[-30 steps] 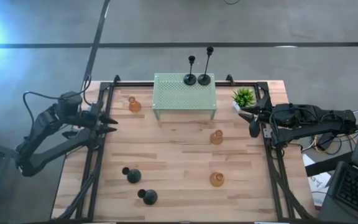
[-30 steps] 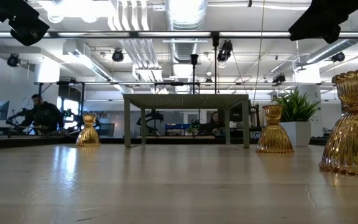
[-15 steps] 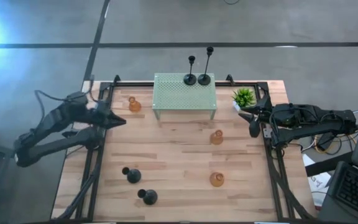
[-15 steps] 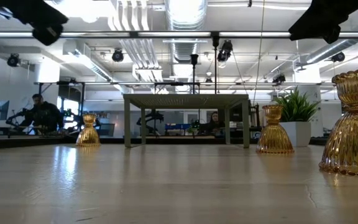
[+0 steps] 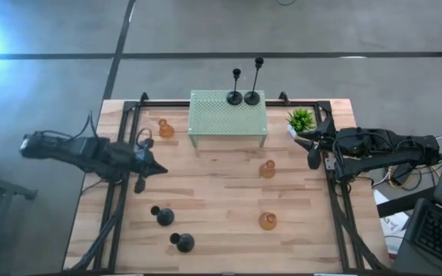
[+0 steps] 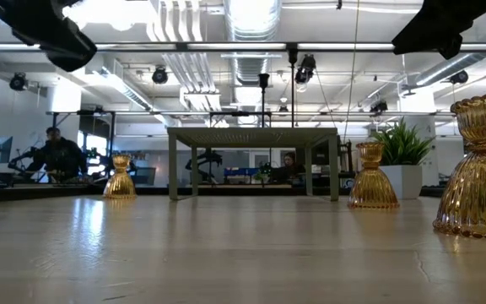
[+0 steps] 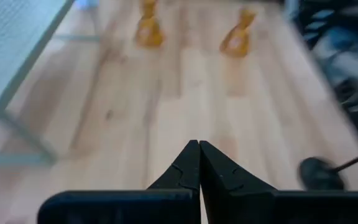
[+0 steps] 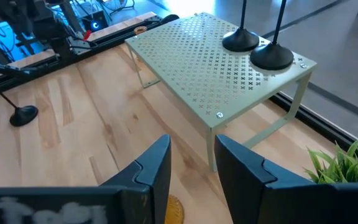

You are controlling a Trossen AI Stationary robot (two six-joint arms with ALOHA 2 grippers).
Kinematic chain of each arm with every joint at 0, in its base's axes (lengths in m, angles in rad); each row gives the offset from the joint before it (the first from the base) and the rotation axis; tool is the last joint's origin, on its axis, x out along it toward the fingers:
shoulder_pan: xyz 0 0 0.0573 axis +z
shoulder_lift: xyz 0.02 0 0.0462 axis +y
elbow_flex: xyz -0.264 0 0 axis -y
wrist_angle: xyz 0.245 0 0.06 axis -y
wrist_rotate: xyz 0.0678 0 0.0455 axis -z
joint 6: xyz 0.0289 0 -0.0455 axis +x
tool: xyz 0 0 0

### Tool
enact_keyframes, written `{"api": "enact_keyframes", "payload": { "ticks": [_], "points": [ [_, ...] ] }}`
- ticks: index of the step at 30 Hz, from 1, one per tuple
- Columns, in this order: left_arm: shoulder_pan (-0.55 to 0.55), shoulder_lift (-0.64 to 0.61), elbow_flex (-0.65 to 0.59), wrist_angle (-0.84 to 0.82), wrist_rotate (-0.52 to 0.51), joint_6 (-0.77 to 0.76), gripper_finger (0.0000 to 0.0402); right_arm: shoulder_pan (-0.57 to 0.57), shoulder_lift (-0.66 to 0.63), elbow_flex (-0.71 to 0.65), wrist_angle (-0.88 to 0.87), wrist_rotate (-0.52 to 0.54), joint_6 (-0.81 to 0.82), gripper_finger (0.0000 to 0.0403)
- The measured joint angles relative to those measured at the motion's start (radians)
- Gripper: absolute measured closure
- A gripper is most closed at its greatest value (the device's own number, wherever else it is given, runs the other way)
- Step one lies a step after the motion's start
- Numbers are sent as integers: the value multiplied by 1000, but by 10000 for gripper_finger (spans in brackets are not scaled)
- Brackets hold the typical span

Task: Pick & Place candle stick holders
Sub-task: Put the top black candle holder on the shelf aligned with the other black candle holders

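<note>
Candle stick holders [image 5: 165, 216] untouched; left gripper [image 5: 158, 170] closed, empty.

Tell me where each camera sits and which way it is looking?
High view: above the table, looking straight down; shows both arms, left claw and right claw.
Low view: at tabletop height, looking across at the green stand and the room; dark arm parts at the top corners.
Left wrist view: on the left arm, looking past its shut fingers at the wood.
Right wrist view: on the right arm, looking past its parted fingers.
Shared: high and right wrist views both show two black holders on the stand.
</note>
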Motion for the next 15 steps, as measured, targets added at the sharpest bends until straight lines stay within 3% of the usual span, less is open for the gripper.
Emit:
{"api": "enact_keyframes", "payload": {
  "ticks": [4,7,11,15],
  "points": [
    [-162,-14,69,-182,-240,-145,399,0,0,0,0,0,0,278],
    [-247,-22,132,-328,-315,-263,400,0,0,0,0,0,0,273],
    [-295,-26,187,-428,-305,-395,400,0,0,0,0,0,0,267],
    [-309,-15,188,-426,-208,-464,400,0,1,0,0,0,0,263]
  ]
}}
